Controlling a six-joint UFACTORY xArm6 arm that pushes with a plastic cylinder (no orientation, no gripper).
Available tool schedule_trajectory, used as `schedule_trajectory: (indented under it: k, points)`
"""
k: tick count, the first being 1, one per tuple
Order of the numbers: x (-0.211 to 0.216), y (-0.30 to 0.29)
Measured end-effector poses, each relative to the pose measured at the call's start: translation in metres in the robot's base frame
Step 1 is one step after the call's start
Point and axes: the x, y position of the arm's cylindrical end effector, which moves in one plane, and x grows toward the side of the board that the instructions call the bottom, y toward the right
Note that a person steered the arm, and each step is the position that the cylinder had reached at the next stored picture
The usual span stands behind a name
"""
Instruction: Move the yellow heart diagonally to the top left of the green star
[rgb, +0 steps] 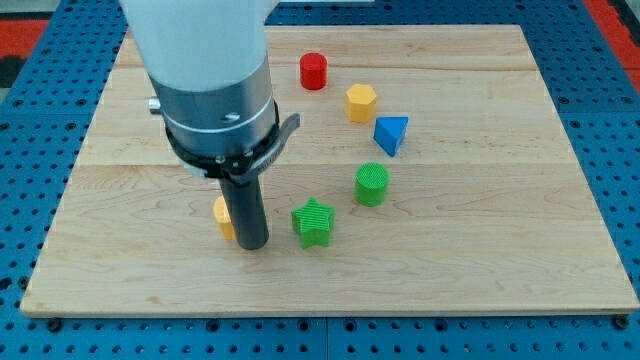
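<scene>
The yellow heart (223, 217) lies on the wooden board, mostly hidden behind my rod; only its left part shows. The green star (313, 222) lies to its right, a short gap away. My tip (252, 244) rests on the board right against the heart's right side, between the heart and the star. The rod hangs from the large grey and white arm end at the view's top left.
A green cylinder (372, 184) stands up-right of the star. A blue triangular block (391, 133), a yellow hexagon (361, 102) and a red cylinder (314, 71) lie further toward the view's top. The wooden board (500, 250) sits on a blue pegboard.
</scene>
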Motion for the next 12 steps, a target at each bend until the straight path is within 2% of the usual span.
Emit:
schedule_trajectory:
  k: [1, 2, 4, 5, 7, 9, 10, 11, 12]
  points:
    - [0.032, -0.024]
    - [0.032, -0.068]
    - [-0.026, -0.048]
    - [-0.028, -0.026]
    - [-0.020, -0.080]
    - [-0.020, -0.081]
    - [-0.005, -0.092]
    - [0.035, -0.101]
    - [0.014, -0.080]
